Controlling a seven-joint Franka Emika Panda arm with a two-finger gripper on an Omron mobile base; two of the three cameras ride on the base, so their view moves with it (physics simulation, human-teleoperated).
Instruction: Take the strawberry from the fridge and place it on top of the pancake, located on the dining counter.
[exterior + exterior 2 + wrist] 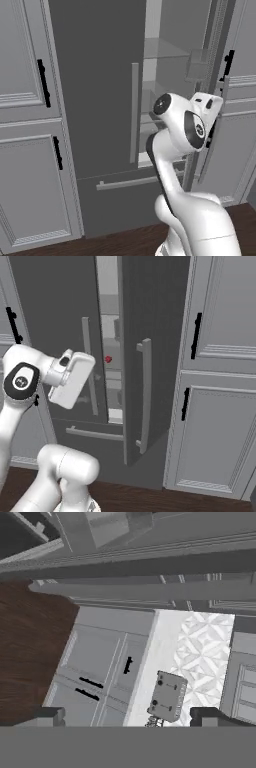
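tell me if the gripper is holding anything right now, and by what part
Nothing is held. In the hand view the gripper has its jaws standing wide apart with nothing between them. The strawberry sits on a shelf inside the fridge, apart from the hand.

Flat, even rendered light, no clear source, soft pixel blur throughout, fridge (100, 100) door dull and glare-free, its interior paler, faint shadow under the arm on the wood floor (125, 242), hand view brightest on white patterned wall (205, 642)
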